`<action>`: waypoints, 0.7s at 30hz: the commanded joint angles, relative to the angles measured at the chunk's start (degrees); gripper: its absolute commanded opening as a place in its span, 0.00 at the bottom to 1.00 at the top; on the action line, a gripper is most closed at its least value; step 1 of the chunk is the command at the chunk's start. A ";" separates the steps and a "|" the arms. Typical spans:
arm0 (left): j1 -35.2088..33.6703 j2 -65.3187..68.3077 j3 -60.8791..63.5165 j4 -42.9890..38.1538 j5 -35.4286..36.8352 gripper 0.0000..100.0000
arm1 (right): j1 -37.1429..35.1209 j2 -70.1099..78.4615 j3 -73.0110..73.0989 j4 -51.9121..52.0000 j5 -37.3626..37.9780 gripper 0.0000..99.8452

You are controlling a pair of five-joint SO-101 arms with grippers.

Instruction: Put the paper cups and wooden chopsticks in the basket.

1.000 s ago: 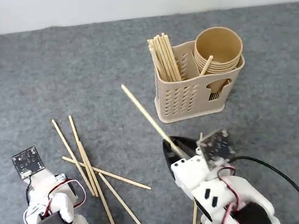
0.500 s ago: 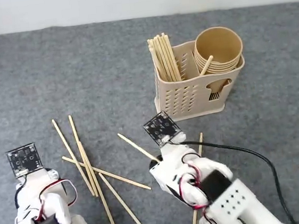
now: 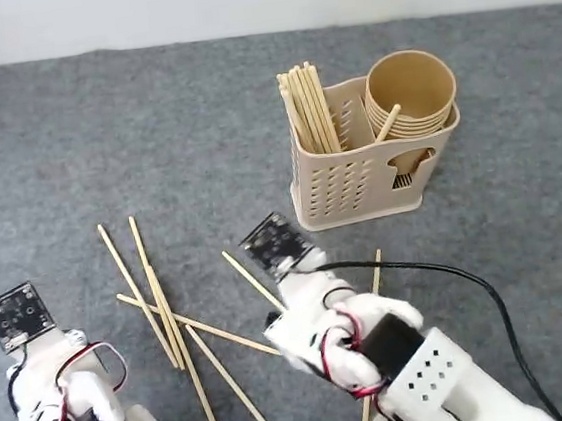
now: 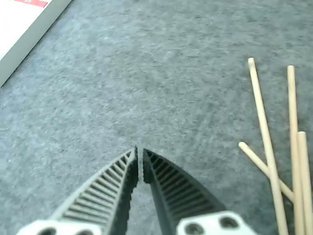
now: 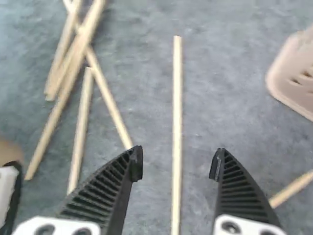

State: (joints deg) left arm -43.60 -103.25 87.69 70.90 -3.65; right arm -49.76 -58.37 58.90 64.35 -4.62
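the brown paper cups (image 3: 411,86) sit nested in one stack in the right compartment of the beige perforated plastic basket (image 3: 344,189), which stands at the far right of the grey carpeted table (image 3: 151,124). a bundle of pale wooden chopsticks (image 3: 307,107) stands in the basket's left compartment, and one more stick (image 3: 388,124) leans beside the cup stack.

nearer and to the left, a loose pile of chopsticks (image 3: 166,313) lies criss-crossed on the table. a single chopstick (image 3: 251,279) lies apart to the right of that pile, its near end passing under the right arm (image 3: 376,351). another stick (image 3: 374,273) lies on the right side of that arm, partly hidden by it.

in the right wrist view, the right gripper (image 5: 176,164) hangs over the single chopstick (image 5: 176,98) with its fingers spread wide. the stick runs down the gap between them and neither finger touches it. the loose pile (image 5: 73,63) and a corner of the basket (image 5: 293,78) lie further out.

the left arm (image 3: 60,405) stands at the near left. the left gripper (image 4: 139,159) has its fingers drawn together to a thin slit with nothing between them, over bare table, with a few chopsticks (image 4: 266,147) off to one side.
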 commanded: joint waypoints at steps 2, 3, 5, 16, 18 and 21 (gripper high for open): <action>-0.26 -0.79 1.01 -0.62 -0.53 0.02 | -6.02 4.88 -3.52 -3.30 -0.70 0.22; -0.26 -0.79 1.10 -0.62 -0.53 0.02 | -7.08 6.81 -3.52 -4.62 -0.70 0.22; -0.26 -0.79 1.19 -0.62 -0.53 0.02 | -8.75 10.95 -3.60 -7.34 -0.70 0.22; -0.26 -0.79 2.33 -0.62 -0.62 0.02 | -11.30 33.71 -10.73 -15.60 -0.35 0.22; -0.26 -0.79 2.33 -0.62 -0.62 0.02 | -11.21 37.23 -11.43 -16.92 -0.35 0.22; -0.26 -0.79 2.33 -0.62 -0.62 0.02 | -11.12 41.71 -12.48 -18.42 -0.26 0.22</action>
State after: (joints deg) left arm -43.43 -103.25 90.68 70.90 -3.65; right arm -60.84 -19.16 49.93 47.74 -4.70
